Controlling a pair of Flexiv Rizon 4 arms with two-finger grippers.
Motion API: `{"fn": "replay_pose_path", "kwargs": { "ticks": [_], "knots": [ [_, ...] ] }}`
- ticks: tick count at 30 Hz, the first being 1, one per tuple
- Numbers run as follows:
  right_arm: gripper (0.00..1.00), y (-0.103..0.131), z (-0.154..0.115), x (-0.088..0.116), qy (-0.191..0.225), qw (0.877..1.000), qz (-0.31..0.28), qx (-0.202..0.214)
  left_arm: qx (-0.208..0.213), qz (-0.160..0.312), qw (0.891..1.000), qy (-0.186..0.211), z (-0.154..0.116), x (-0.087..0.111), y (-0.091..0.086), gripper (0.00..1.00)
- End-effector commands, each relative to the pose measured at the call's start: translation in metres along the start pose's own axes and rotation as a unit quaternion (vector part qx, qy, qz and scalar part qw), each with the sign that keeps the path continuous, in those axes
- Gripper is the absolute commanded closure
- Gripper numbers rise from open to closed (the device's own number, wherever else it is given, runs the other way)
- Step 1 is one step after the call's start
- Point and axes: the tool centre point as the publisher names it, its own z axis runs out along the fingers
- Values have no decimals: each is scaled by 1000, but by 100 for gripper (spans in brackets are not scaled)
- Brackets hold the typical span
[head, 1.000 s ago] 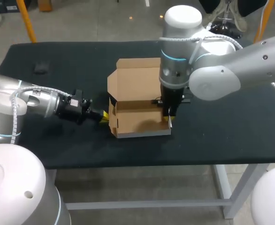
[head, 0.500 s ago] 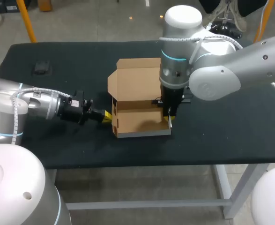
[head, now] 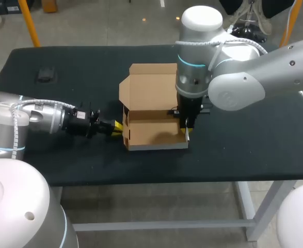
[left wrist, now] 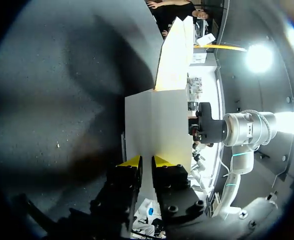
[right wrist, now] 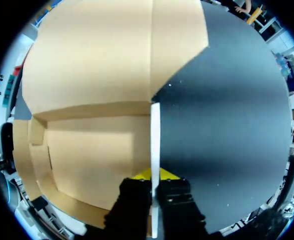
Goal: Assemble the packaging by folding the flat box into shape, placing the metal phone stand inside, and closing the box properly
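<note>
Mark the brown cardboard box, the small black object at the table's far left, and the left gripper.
brown cardboard box [head: 151, 88]: head view, on its open lid flap.
small black object [head: 46, 74]: head view, its middle.
left gripper [left wrist: 147, 161]: left wrist view, midway between its fingers.

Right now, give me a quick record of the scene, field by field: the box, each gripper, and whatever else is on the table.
box: brown cardboard, folded into an open tray near the middle of the table
lid: open, raised behind the tray
inside of box: nothing seen in it
left gripper: shut on the box's left side wall
right gripper: shut on the box's right side wall
other item: small dark object at the table's far left, apart from the box, too small to identify
</note>
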Motion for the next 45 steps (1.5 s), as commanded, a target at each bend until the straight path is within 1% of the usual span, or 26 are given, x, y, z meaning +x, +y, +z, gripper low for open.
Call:
{"fn": "replay_pose_path", "kwargs": {
  "ticks": [1,9,16,21,23,26,29,31,36,42,45],
  "knots": [
    [100,0,-1,1,-1,1000,0,1,-2,-2,1000,8,0,-3,-2,81],
    [100,0,-1,1,-1,1000,0,1,3,-10,1000,20,-3,-4,-5,75],
    [100,0,-1,1,-1,1000,0,1,4,-13,1000,27,-6,-4,-6,76],
    [100,0,-1,1,-1,1000,0,1,3,-9,999,34,-7,1,-6,71],
    [100,0,-1,1,-1,1000,0,1,2,-3,999,33,-7,5,-4,66],
    [100,0,-1,1,-1,1000,0,1,0,4,1000,28,-4,9,-3,66],
    [100,0,-1,1,-1,1000,0,1,-3,10,1000,24,-2,13,-3,62],
    [100,0,-1,1,-1,1000,0,1,-5,12,1000,21,0,15,-3,63],
    [100,0,-1,1,-1,1000,0,1,-6,19,1000,-11,10,19,-1,62],
    [100,0,-1,1,-1,1000,0,1,6,28,998,-60,18,23,-1,62],
    [100,0,-1,1,-1,1000,0,1,13,31,996,-82,20,24,0,60]
  ]
}}
